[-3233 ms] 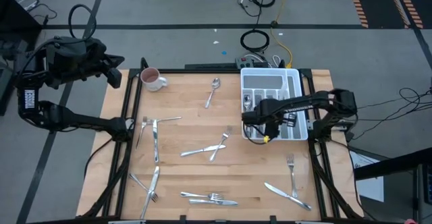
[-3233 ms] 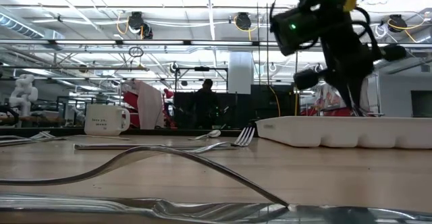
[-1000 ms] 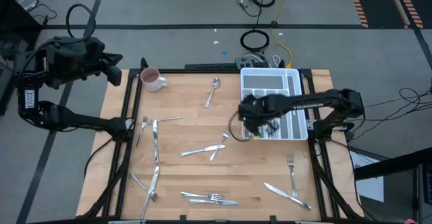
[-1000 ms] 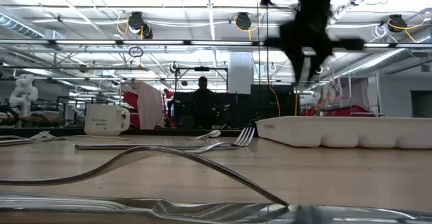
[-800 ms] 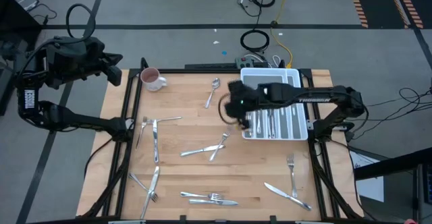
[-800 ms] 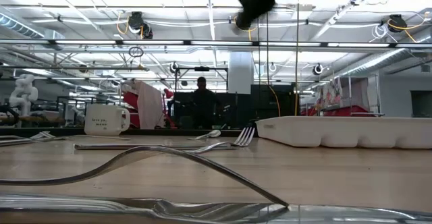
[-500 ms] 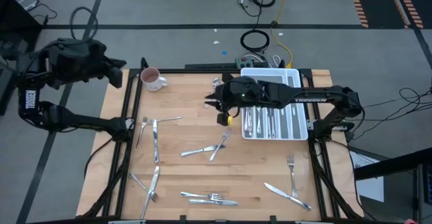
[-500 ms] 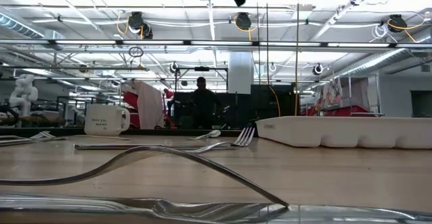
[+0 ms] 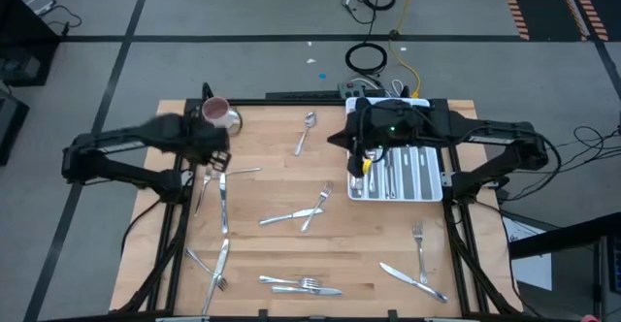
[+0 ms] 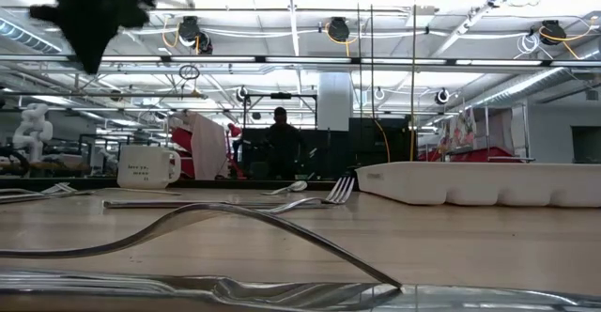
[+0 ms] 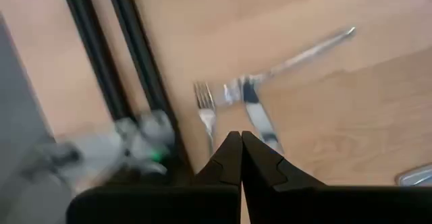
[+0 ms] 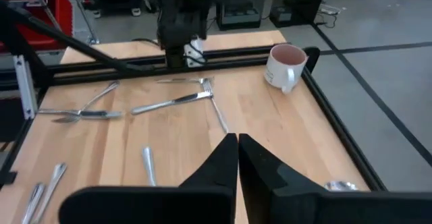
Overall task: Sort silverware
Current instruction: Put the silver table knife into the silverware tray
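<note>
**Silverware scattered; both arms have shifted**

Silverware, slim shiny metal forks, spoons and knives (image 9: 294, 214), lies spread across the wooden desk (image 9: 272, 249), with several pieces in the white compartmented tray (image 9: 424, 192). We see the left claw (image 9: 215, 155), fingers together, now over the desk's left edge near the white mug with pink inside (image 9: 219, 114); earlier it was parked off the desk. The right claw (image 9: 361, 163), fingers together and empty, has swung back to the tray's left edge.

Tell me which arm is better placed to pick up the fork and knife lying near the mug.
Left. Its gripper hovers right over that fork and knife, while the right gripper is at the tray's edge.
</note>
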You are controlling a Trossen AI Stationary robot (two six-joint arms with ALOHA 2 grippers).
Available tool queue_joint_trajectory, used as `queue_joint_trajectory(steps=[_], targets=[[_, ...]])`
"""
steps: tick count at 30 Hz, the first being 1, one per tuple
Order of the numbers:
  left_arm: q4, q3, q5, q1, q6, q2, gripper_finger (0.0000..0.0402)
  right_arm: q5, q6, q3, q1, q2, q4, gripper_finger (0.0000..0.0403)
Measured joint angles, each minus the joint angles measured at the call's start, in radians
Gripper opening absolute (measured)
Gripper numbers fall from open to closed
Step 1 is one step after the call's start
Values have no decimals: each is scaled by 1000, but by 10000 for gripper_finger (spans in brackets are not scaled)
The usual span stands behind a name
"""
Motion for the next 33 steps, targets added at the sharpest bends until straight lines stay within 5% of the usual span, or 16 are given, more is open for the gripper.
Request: queue_joint_trajectory(steps=[7,16,33], targets=[[194,-231,146,-177,-418,-1,1,1,-14,0,25,-13,-81,1],[249,-277,255,-425,-798,86,1,3,-65,0,30,-11,-133,1],[443,-278,313,-560,-924,427,0,-2,-120,0,29,-11,-186,0]])
